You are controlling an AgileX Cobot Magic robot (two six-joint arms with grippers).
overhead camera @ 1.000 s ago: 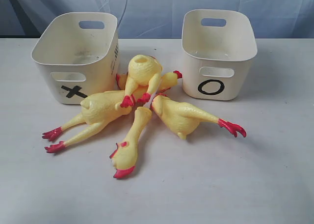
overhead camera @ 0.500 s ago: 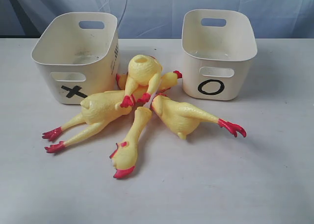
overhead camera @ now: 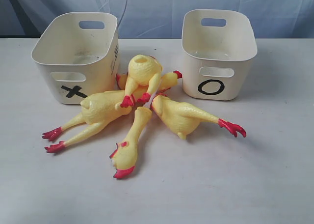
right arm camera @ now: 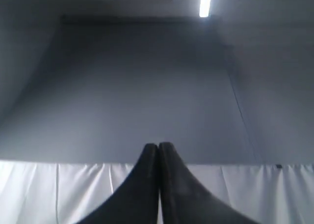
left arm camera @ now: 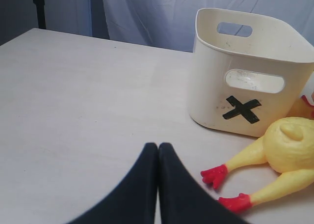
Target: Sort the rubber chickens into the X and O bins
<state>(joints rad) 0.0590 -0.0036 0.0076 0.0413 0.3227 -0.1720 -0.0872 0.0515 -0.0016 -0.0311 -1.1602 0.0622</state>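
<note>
Several yellow rubber chickens lie heaped between the two cream bins in the exterior view. One [overhead camera: 100,111] stretches left with red feet. Another [overhead camera: 128,145] points its head toward the front. A third [overhead camera: 186,117] stretches right. A fourth [overhead camera: 143,72] rests on top of the heap. The X bin [overhead camera: 73,54] stands at the back left and the O bin [overhead camera: 217,52] at the back right; both look empty. My left gripper [left arm camera: 158,146] is shut and empty, just short of a chicken's red feet [left arm camera: 214,176], with the X bin [left arm camera: 250,71] beyond. My right gripper [right arm camera: 158,145] is shut, aimed up toward the ceiling.
A pale table [overhead camera: 235,184] carries everything. A light cloth backdrop [overhead camera: 157,3] hangs behind the bins. A dark stand [left arm camera: 37,3] rises past the table's far corner in the left wrist view. Neither arm shows in the exterior view.
</note>
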